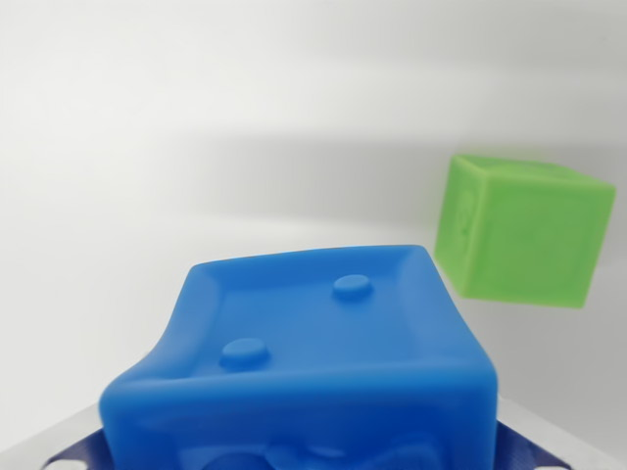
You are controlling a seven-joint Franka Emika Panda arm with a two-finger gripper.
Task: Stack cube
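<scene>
Fingers (294, 460) squeeze blue cube (313, 343) between them, its sides bulging; green cube (524, 230) sits apart.

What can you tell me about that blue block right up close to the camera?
The blue cube fills the lower middle of the wrist view, cut off by the bottom edge. It looks like soft, glossy rubber or silicone, with rounded edges and sides that bulge as if squeezed. Its facing side is recessed with two raised round studs. It sits tilted. Dark blue pieces with pale dots show at both its lower corners, perhaps the end effector's pads; whether they grip it is unclear. A green cube sits apart, to the upper right.
</scene>
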